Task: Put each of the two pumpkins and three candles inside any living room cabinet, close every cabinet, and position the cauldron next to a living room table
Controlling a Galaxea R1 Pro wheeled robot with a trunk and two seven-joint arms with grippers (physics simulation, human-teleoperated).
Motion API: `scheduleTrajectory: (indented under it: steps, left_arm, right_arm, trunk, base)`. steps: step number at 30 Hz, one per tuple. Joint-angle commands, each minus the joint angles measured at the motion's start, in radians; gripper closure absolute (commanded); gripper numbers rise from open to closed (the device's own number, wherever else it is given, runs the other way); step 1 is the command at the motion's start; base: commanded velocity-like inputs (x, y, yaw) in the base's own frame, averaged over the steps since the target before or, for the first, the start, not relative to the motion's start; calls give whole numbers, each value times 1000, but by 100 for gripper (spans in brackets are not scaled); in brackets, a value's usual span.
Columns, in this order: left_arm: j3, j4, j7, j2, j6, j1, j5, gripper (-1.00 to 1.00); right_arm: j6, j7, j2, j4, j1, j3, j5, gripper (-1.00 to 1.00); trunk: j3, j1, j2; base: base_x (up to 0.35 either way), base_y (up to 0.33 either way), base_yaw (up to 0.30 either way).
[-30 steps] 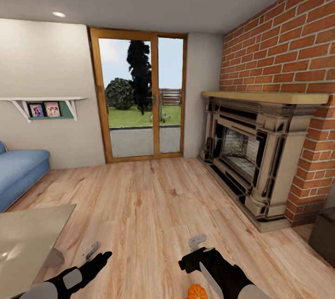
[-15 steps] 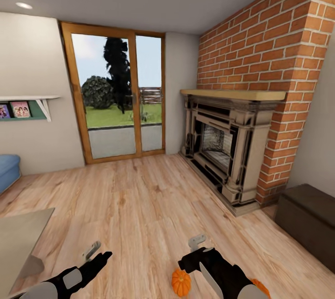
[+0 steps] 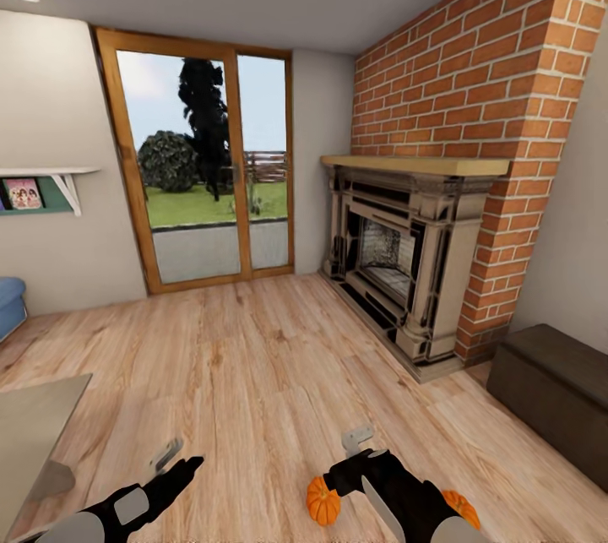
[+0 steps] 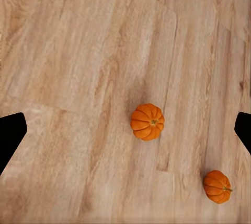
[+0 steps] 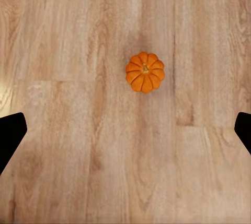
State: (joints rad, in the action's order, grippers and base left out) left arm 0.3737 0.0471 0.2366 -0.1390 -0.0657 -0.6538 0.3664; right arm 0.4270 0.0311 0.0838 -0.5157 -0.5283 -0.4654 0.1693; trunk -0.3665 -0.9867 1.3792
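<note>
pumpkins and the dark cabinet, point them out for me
left pumpkin [image 3: 323,502], head view, on its ribbed orange side beside the right arm
right pumpkin [image 3: 461,507], head view, on its visible orange edge
cabinet [image 3: 553,357], head view, on its flat dark top

Matt grainy wood plank floor [image 3: 253,374], rough red brick wall [image 3: 473,78], ribbed orange pumpkins [image 4: 147,121], glossy table top [image 3: 29,425]

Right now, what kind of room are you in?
Most likely a living room: there's a brick fireplace, a glass patio door looking onto a garden, and a bit of blue sofa. Two pumpkins sit on the wooden floor.
</note>
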Motion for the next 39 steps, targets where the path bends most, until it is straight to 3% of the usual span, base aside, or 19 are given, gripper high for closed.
scheduleTrajectory:
  steps: [1,16,21,25,26,27,32,34,38,39]
  left_arm:
    - [0,3,5,-1,-4,-1,10,-100]
    - [-3,3,21,18,-8,-1,5,-100]
    - [-14,2,22,18,-12,-1,-5,-100]
    - [-39,1,21,19,-20,-1,-34,-100]
    - [-43,1,20,19,-31,-1,-42,-100]
    - [-51,-19,1,20,-151,-3,-57,-100]
    - [-53,-73,-12,34,-216,-3,-59,-100]
    - [-55,-102,-14,45,-251,-3,-60,-100]
    - [-56,-139,-17,65,-342,-3,-73,-100]
    - [-56,-144,-18,76,-370,-3,-81,-100]
  right_arm:
    - [4,-3,-1,-1,-1,-5,10,-100]
    - [7,-4,0,-1,-1,-6,10,-100]
    - [6,-3,-3,-10,-1,-4,10,-100]
    - [11,-2,-4,-24,-1,-4,10,-100]
    - [18,-2,-4,-31,-2,-4,10,-100]
    - [79,-1,-4,-88,-2,-3,10,-100]
    - [111,-1,-4,-105,-2,8,11,-100]
    - [121,-1,-4,-108,-2,30,11,-100]
    - [169,0,-4,-124,-5,113,10,-100]
    - [215,1,-4,-149,-6,146,10,-100]
  trunk:
    - [-2,0,1]
    - [-4,0,1]
    - [-19,-19,36]
    - [-32,-34,64]
    - [-35,-38,71]
    - [-38,-42,78]
    - [-58,-61,113]
    - [-67,-69,127]
    - [-86,-84,155]
    - [-90,-88,162]
  base:
    - [0,0,-3]
    - [0,0,0]
    - [0,0,0]
    - [0,0,0]
    - [0,0,0]
    - [0,0,0]
    - [0,0,0]
    - [0,0,0]
    - [0,0,0]
    - [0,0,0]
